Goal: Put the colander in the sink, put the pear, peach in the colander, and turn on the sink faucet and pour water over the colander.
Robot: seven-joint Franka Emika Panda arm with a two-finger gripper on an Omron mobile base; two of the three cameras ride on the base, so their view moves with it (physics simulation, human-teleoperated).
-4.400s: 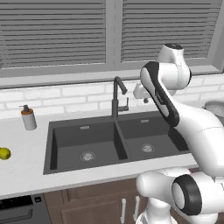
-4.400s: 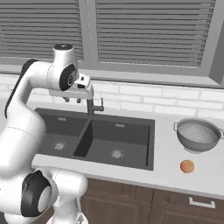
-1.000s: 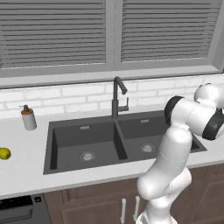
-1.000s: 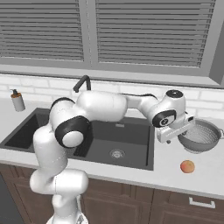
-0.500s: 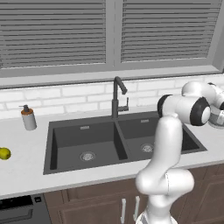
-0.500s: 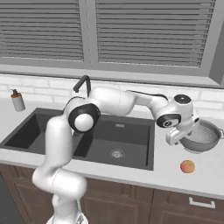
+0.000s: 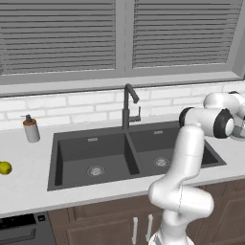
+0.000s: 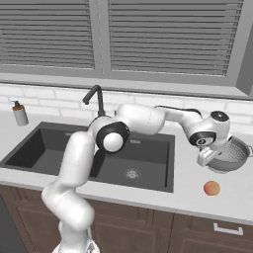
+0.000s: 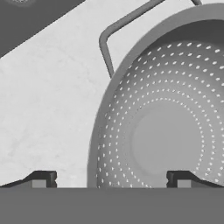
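Now gripper (image 9: 109, 177) wide apart, straddling colander (image 9: 166, 131) rim, on counter (image 9: 48, 109)

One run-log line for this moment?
gripper: open, straddling colander rim | colander: on counter, empty | peach: counter | sink: empty

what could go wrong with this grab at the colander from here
1. The open gripper straddles the rim of the colander, one fingertip over the counter, the other above the bowl. A thin rim pinch may let the colander tilt or slip.
2. The peach lies close in front of the colander; dragging it toward the sink could knock the peach off the counter edge.
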